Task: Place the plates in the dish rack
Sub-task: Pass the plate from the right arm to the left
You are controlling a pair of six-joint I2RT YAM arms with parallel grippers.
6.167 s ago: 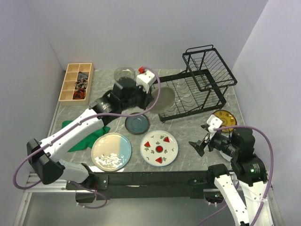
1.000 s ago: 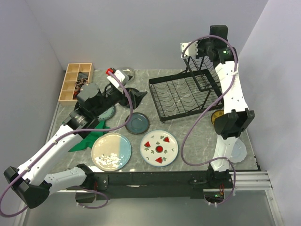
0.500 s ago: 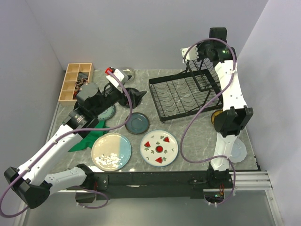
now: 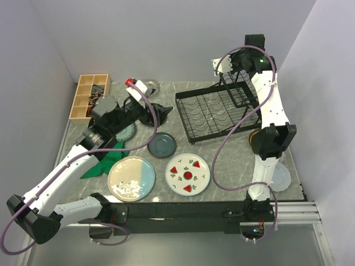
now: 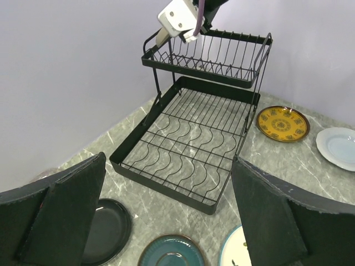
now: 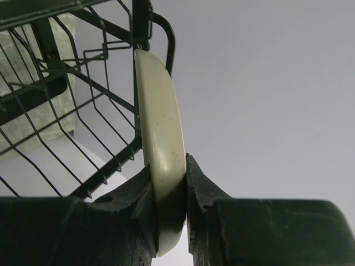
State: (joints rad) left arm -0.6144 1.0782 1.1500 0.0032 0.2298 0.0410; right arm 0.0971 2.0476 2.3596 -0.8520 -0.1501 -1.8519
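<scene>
The black wire dish rack point(image 4: 217, 113) stands at the back right, and its lower tray point(image 5: 188, 149) holds nothing. My right gripper point(image 4: 224, 64) is raised beside the upper basket point(image 5: 213, 52), shut on a cream plate point(image 6: 161, 138) held on edge next to the basket wires. My left gripper point(image 5: 169, 160) hangs open and empty left of the rack point(image 4: 155, 113), above a black plate point(image 5: 105, 230) and a slate-blue plate point(image 4: 162, 144). A watermelon plate point(image 4: 187, 174) and a cream-and-blue plate point(image 4: 131, 178) lie near the front.
A yellow patterned plate point(image 5: 283, 123) and a pale white plate point(image 5: 338, 145) lie right of the rack. A wooden compartment box point(image 4: 89, 97) sits at the back left, a green cloth point(image 4: 102, 160) lies under my left arm, and a clear glass plate point(image 4: 150, 86) lies by the back wall.
Over six seconds my right arm rose from the near right table up to the rack's upper basket, and my left arm drew back from the rack. In the last second both barely shifted.
</scene>
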